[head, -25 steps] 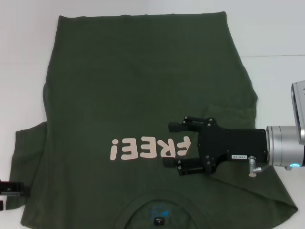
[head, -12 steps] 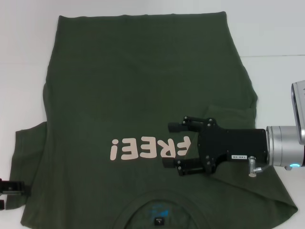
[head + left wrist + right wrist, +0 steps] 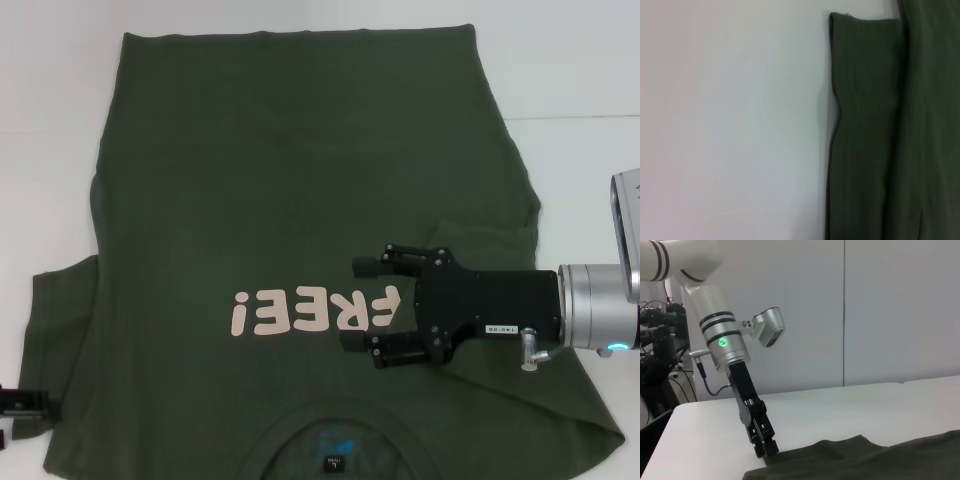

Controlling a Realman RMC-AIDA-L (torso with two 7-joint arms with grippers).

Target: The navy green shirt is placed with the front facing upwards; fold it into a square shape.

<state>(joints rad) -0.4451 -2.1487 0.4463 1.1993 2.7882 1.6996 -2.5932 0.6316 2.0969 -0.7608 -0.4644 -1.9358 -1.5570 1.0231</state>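
Navy green shirt (image 3: 300,200) lies flat, front up, on white tabletop (image 3: 50,150); collar at 6 o'clock, hem at 12. Right gripper (image 3: 362,305) hovers over chest by "FREE!" print (image 3: 315,312), fingers apart, holding nothing. Left gripper (image 3: 765,447) at left sleeve (image 3: 865,125) edge, approx 8 o'clock; finger state: cannot tell. Judged step: first side fold. Next: pinch sleeve/shoulder edges, fold inward.

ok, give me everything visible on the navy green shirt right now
The navy green shirt is a dark olive cotton-looking tee lying flat, front up, on the white table, collar toward the robot, hem far. Pale pink "FREE!" lettering crosses the chest; a small label sits inside the round neck. The robot's right sleeve is folded in over the body. The right tool hovers open over the lettering; the left tool meets the left sleeve's edge.
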